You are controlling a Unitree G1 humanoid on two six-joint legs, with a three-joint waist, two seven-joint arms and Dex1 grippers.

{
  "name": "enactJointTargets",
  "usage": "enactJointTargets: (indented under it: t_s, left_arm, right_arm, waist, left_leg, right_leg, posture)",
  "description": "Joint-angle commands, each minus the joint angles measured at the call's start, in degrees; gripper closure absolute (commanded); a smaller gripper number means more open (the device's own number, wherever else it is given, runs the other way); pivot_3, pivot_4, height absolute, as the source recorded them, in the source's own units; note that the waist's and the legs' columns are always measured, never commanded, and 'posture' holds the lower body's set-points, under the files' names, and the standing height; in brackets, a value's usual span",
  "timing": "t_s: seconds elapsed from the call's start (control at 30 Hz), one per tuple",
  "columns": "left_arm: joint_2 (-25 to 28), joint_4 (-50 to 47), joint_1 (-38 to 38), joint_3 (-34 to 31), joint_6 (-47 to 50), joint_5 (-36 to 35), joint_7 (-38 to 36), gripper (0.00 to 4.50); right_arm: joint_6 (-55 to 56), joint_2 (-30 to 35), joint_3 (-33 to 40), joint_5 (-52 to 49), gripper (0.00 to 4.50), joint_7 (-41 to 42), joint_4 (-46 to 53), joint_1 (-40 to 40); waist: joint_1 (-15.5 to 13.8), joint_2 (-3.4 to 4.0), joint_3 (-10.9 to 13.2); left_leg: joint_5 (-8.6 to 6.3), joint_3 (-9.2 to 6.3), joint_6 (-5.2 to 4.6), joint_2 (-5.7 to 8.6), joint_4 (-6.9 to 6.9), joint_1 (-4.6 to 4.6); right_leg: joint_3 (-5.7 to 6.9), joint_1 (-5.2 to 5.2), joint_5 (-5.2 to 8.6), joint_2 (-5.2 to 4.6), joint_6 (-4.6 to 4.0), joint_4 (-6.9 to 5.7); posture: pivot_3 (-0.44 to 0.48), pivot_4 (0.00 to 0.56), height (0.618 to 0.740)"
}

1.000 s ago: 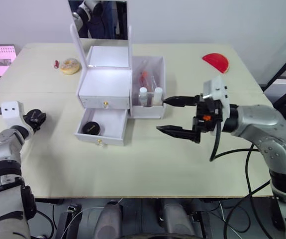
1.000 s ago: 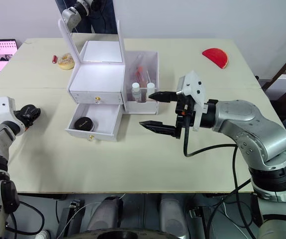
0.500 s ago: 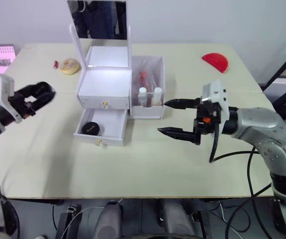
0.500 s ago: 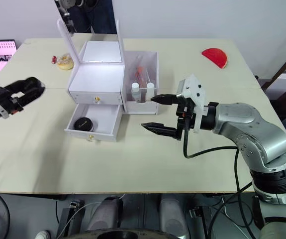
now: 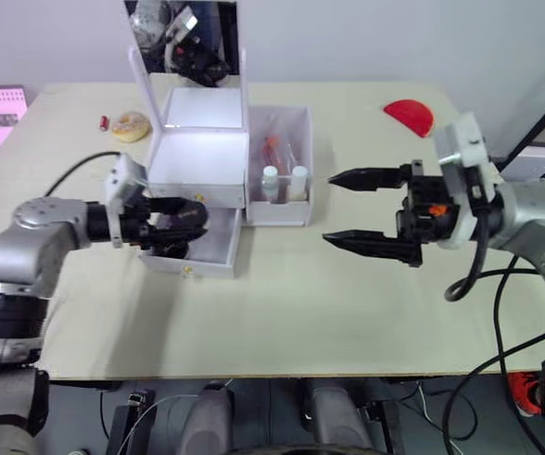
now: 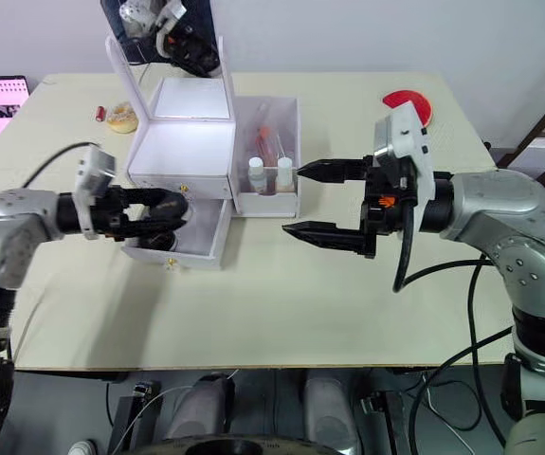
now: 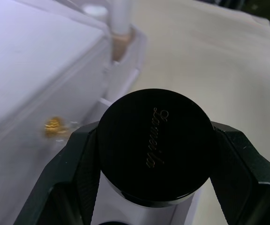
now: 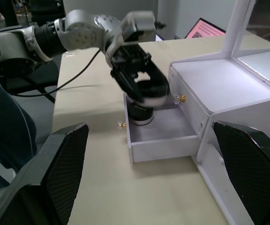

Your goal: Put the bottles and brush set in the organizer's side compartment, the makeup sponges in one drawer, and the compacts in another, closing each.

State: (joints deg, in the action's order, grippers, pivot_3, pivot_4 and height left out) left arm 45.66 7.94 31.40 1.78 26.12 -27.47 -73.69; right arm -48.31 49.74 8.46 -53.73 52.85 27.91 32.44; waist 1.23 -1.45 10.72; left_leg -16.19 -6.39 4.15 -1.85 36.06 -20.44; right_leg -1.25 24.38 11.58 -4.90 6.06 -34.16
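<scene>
The left gripper (image 7: 150, 154) is clamped on a compact (image 7: 154, 146), its black lid with pale script facing up between the two black fingers (image 7: 78, 173), and it hangs over the open lower drawer (image 8: 159, 136) of the organizer (image 5: 201, 156). A second compact (image 8: 140, 114) sits in that drawer, just beneath the held one. The upper drawer (image 5: 199, 194) is shut, its gold knob just beside the fingers. Over in the side compartment (image 5: 282, 161) stand the two bottles (image 5: 284, 182), white caps up, with the brush set (image 5: 274, 149) behind them. The right gripper (image 5: 378, 211) hovers off the table with its fingers spread wide and nothing between them, its tips pointing toward the side compartment, apart from it.
</scene>
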Motion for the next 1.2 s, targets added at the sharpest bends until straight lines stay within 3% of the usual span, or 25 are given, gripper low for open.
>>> enactJointTargets:
  t_s: [0.03,0.43,0.57,0.77,0.97,1.07,1.2]
  left_arm:
    - [-0.71,2.01,1.35,1.38,-3.77,2.66,-1.92,1.84]
    - [-4.61,7.63,3.99,4.12,-8.43,7.71,-3.64,1.84]
    - [-4.86,7.9,4.32,3.46,-8.19,8.39,-3.24,0.04]
    - [-4.09,6.52,5.66,1.85,-5.05,7.0,-3.11,0.04]
    - [-0.81,0.26,5.15,-3.88,3.87,-0.01,-3.99,0.04]
    - [4.48,-5.9,1.42,-8.67,10.69,-5.87,-6.24,0.96]
    - [11.5,-12.09,-7.52,-12.44,12.69,-7.97,-8.98,2.88]
  right_arm:
    - [0.23,0.26,1.55,-1.05,0.0,-1.49,2.4,0.78]
    - [-0.22,-0.37,2.34,-3.24,0.0,-7.35,5.61,-1.06]
    - [0.0,-0.47,2.13,-3.24,0.0,-7.98,5.61,-0.99]
    - [0.54,-0.65,1.41,-2.61,0.0,-7.95,5.0,-0.73]
    - [1.01,-1.05,0.55,-1.78,0.0,-7.94,4.63,-0.62]
    - [1.03,-1.01,0.64,-1.62,0.0,-7.98,4.73,-0.82]
    - [1.14,-0.52,1.45,-1.62,0.0,-7.66,4.74,-1.47]
  waist:
    - [-0.11,0.0,0.0]
    - [-0.38,0.0,0.0]
    - [-0.37,0.0,0.0]
    - [-0.46,0.0,0.0]
    - [-0.27,0.01,0.01]
    - [0.19,0.01,0.01]
    - [0.35,0.07,0.04]
  left_leg:
    - [0.0,0.0,0.0,0.0,0.0,0.0]
    - [0.0,-0.01,0.0,0.0,0.04,-0.04]
    - [0.0,-0.01,0.0,0.0,0.06,-0.03]
    - [0.0,-0.01,0.0,0.0,0.07,-0.04]
    - [0.0,-0.03,0.0,0.0,0.05,-0.05]
    - [0.0,-0.04,0.0,0.0,0.03,-0.03]
    - [0.0,-0.04,-0.01,-0.01,-0.05,0.01]
  right_leg:
    - [0.0,0.0,0.0,0.0,0.0,-0.01]
    - [-0.01,0.0,0.0,0.0,0.0,0.0]
    - [-0.01,0.0,0.0,0.0,0.01,-0.02]
    - [-0.01,0.0,0.0,0.0,0.0,-0.03]
    - [-0.01,0.0,0.01,0.0,0.03,-0.02]
    - [-0.01,0.0,0.01,0.0,0.03,-0.03]
    - [-0.02,0.01,0.07,-0.01,0.06,-0.04]
  posture:
    - [0.0,0.15,0.739]
    - [0.0,0.15,0.739]
    - [0.0,0.15,0.739]
    - [0.0,0.15,0.739]
    - [0.0,0.15,0.739]
    - [0.0,0.15,0.739]
    - [0.0,0.15,0.739]
